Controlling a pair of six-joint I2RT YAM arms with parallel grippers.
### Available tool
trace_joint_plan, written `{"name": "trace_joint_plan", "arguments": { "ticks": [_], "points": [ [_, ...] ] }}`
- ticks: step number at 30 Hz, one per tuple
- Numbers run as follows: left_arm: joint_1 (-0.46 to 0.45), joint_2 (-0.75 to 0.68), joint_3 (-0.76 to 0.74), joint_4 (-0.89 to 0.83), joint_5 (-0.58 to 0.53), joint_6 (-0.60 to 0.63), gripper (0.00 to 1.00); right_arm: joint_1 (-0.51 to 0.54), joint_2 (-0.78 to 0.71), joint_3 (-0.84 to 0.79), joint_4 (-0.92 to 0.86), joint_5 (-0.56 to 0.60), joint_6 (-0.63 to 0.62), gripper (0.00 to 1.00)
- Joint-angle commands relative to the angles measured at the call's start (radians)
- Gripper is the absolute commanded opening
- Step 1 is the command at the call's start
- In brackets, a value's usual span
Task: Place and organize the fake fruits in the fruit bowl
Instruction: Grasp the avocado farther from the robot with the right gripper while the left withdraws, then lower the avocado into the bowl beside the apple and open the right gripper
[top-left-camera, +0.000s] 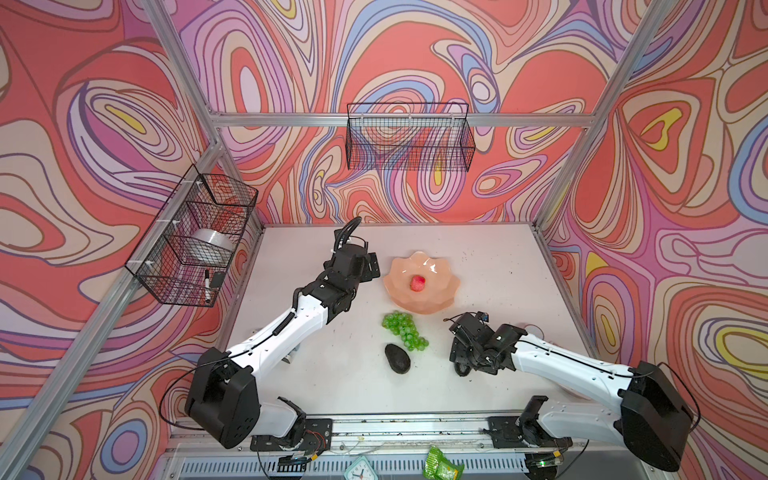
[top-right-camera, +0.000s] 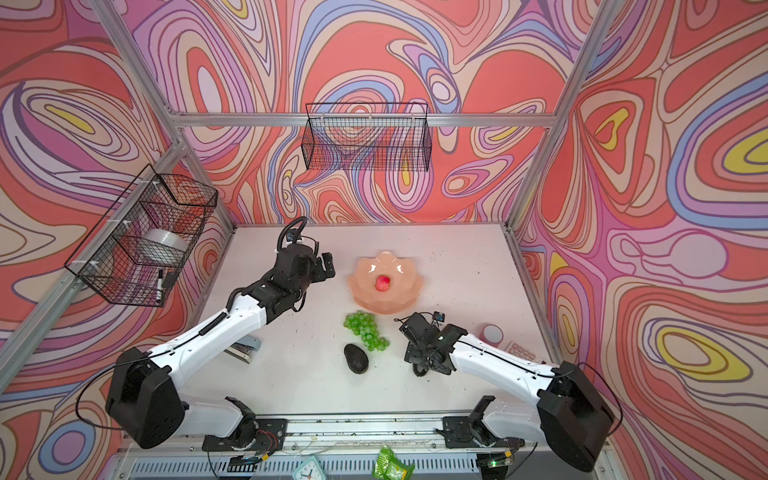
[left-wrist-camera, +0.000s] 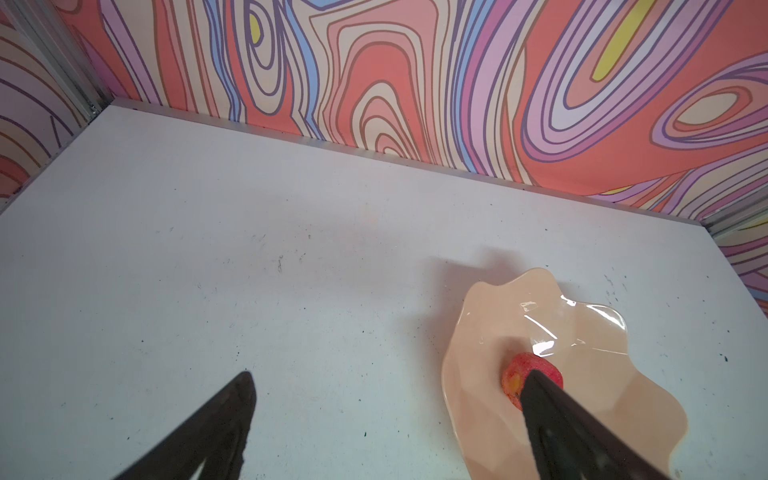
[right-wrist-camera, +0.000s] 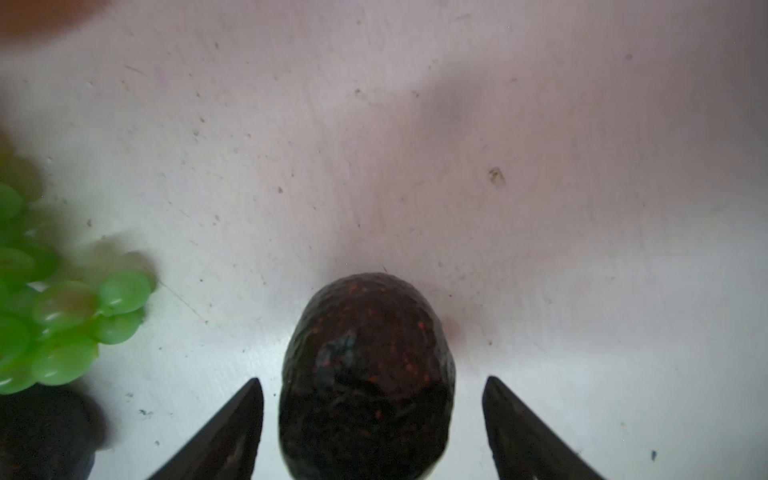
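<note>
Top views | bowl (top-left-camera: 440, 301) 1 | red fruit (top-left-camera: 417, 283) 1 | grape bunch (top-left-camera: 404, 331) 1 | avocados (top-left-camera: 397, 358) 2

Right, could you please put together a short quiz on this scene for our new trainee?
1. True or false: the grapes lie inside the fruit bowl.
2. What sits in the bowl? A. the red fruit; B. the grapes; C. nothing.
3. Fill in: the right gripper is open on either side of a dark ____ on the table.

Key: 1. False, they lie on the table in front of it. 2. A. 3. avocado.
</note>
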Motion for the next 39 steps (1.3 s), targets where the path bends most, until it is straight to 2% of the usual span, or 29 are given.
{"name": "trace_joint_plan", "arguments": {
  "ticks": [1,8,12,15,19,22,26,29,34,39],
  "points": [
    [0.005,-0.024,-0.007,-0.006,-0.032,-0.014,1.0,0.004,-0.006,-0.02,0.051,0.018,0.037,0.72],
    [0.007,-0.023,-0.008,-0.032,-0.045,-0.015,1.0,0.005,-0.001,0.017,0.039,0.1,-0.008,0.53],
    [0.011,-0.031,-0.01,-0.051,-0.057,-0.015,1.0,0.004,-0.008,0.077,0.001,0.143,-0.049,0.48],
    [0.016,-0.05,-0.024,-0.055,-0.072,-0.012,1.0,-0.005,-0.022,0.188,-0.033,0.235,-0.144,0.48],
    [0.037,-0.091,-0.074,-0.046,-0.081,-0.054,1.0,-0.055,0.036,0.366,0.008,0.263,-0.313,0.47],
    [0.046,-0.127,-0.107,-0.048,-0.084,-0.073,1.0,-0.099,0.124,0.468,0.087,0.24,-0.417,0.47],
    [0.051,-0.163,-0.135,-0.078,-0.096,-0.087,1.0,-0.185,0.253,0.553,0.22,0.103,-0.511,0.46],
    [0.054,-0.187,-0.155,-0.104,-0.111,-0.094,1.0,-0.205,0.365,0.618,0.253,0.102,-0.566,0.46],
    [0.058,-0.223,-0.19,-0.128,-0.127,-0.107,1.0,-0.255,0.478,0.639,0.335,0.026,-0.576,0.45],
    [0.061,-0.227,-0.188,-0.153,-0.134,-0.107,1.0,-0.273,0.546,0.653,0.372,0.007,-0.561,0.44]
  ]
}}
